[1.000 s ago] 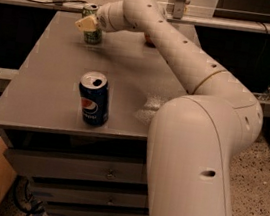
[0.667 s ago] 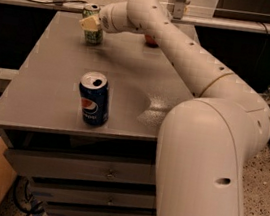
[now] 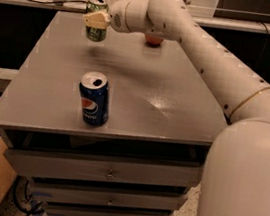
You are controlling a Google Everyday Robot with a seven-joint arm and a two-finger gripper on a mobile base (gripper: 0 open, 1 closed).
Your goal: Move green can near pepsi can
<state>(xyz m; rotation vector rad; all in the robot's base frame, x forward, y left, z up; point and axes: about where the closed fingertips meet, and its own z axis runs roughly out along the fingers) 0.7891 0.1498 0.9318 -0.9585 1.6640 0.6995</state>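
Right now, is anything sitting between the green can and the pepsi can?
Nothing visible. The end effector holds the green can at the far side; the pepsi can stands near the front edge, with only bare tabletop between them. An orange object sits behind the arm, outside that path.

Single camera, high behind arm [image 3: 208, 55], looking down across table [image 3: 176, 101]; jaws gripping green can [image 3: 95, 33] far left.
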